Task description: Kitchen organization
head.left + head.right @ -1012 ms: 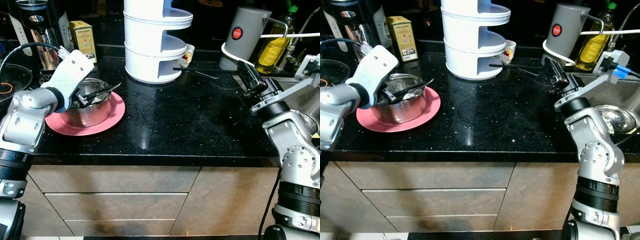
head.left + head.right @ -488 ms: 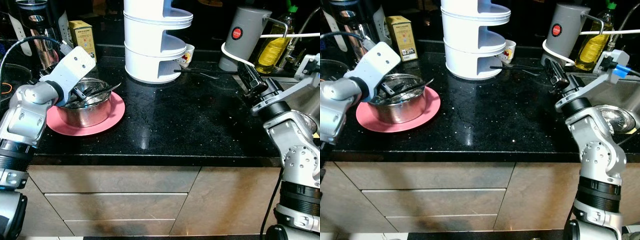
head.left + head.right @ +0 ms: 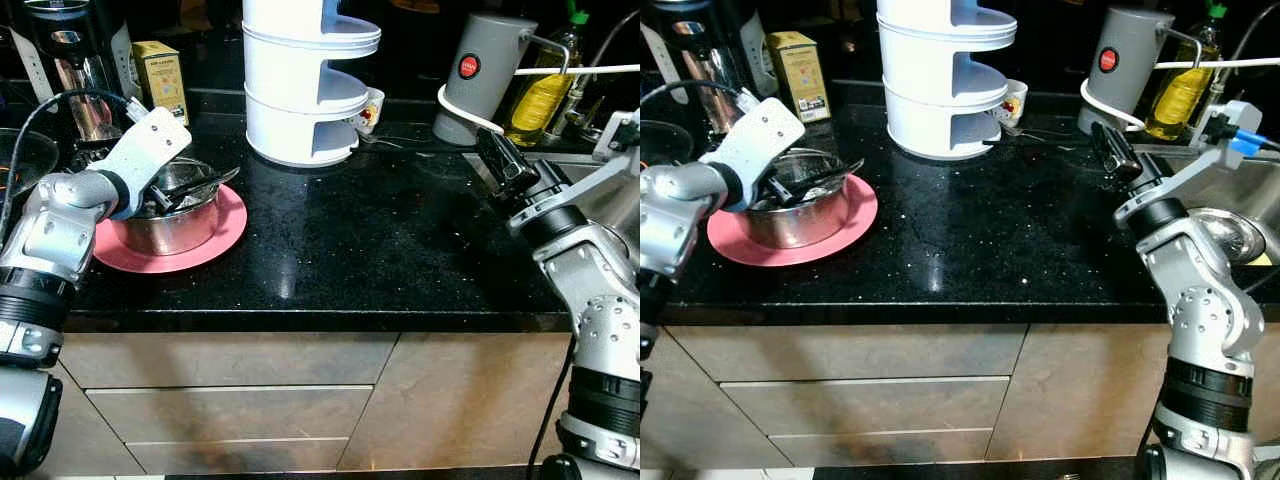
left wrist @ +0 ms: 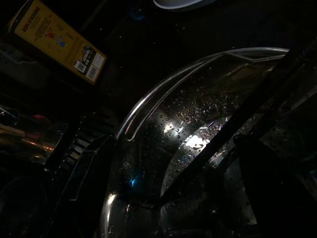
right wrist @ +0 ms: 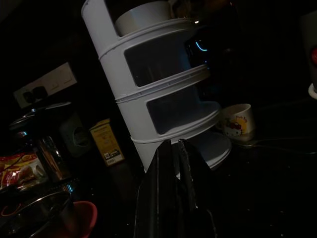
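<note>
The round stainless-steel bowl sits on a flat pink plate at the left side of the black speckled stone worktop, with dark utensils lying in it, their handles sticking out over the rim toward the middle of the worktop. The left end effector reaches down into the bowl from its left rim; its black fingers stand apart astride the rim in the left wrist view, but whether they are pinching anything cannot be told. Behind the bowl stand a yellow rectangular carton and a dark coffee machine. A tall white four-tier plastic rack stands at the back centre, and a small white printed mug is just beside its base on the right. Farther right are a grey cylindrical kettle with a red dot and a bottle of yellow oil. The right end effector hovers above the right end of the worktop, near the kettle, its two fingers pressed together on nothing and pointing toward the rack.
</note>
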`<state>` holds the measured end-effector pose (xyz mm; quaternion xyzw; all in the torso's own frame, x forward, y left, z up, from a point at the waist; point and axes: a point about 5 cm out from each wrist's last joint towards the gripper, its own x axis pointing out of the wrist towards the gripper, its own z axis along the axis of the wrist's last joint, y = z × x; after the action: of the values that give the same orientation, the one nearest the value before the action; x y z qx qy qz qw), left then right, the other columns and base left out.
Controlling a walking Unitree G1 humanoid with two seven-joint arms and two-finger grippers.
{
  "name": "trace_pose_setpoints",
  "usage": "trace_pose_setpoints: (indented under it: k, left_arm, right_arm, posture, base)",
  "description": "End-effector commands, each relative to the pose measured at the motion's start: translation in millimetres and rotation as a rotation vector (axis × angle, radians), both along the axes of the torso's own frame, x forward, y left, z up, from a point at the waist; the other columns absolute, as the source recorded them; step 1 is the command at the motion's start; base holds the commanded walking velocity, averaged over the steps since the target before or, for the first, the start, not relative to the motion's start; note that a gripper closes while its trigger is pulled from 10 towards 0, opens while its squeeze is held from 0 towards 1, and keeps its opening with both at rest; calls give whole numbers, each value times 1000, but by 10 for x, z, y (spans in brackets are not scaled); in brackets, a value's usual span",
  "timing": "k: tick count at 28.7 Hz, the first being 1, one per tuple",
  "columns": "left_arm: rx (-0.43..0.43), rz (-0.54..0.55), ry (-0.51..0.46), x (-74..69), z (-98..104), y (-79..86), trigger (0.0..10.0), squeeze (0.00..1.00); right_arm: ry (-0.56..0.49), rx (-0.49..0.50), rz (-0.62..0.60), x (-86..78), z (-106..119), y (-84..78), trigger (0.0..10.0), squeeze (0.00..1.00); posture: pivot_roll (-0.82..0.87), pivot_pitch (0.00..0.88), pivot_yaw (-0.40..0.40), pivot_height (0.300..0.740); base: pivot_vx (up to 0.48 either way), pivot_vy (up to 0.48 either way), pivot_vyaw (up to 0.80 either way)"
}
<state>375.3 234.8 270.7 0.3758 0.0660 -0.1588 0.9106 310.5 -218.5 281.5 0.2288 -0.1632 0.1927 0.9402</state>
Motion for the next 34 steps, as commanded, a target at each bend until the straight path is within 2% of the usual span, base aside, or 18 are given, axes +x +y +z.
trace_pose_setpoints:
  k: [1, 12, 17, 23, 28, 34]
  left_arm:
    - [2, -41, 22, 29, -39, -87, 10000, 0]
    - [1, -58, -35, 111, 51, -83, 10000, 0]
    - [-30, -64, -60, 163, 80, -93, 10000, 0]
    - [-72, -111, -4, 191, -32, -154, 10000, 0]
    - [-140, -163, 77, 212, -142, -225, 10000, 0]
    - [-155, -168, 105, 224, -174, -231, 10000, 0]
  right_arm:
    - [-1, -5, -15, -33, 18, -49, 10000, 0]
    - [11, -7, -17, -53, 21, -51, 10000, 0]
    - [16, -10, -18, -61, 24, -46, 10000, 0]
    - [20, -17, -22, -89, 32, -63, 10000, 0]
    - [24, -27, -26, -95, 64, -68, 10000, 0]
    - [25, -30, -28, -95, 88, -69, 10000, 0]
  posture:
    - [-63, 0, -97, 740]
    - [-73, 0, -98, 740]
    - [-81, 0, -98, 740]
    - [-94, 0, -102, 740]
    - [-104, 0, -106, 740]
    - [-109, 0, -107, 740]
  base:
    - [0, 0, 0]
    - [0, 0, 0]
    - [0, 0, 0]
    - [0, 0, 0]
    - [0, 0, 0]
    - [0, 0, 0]
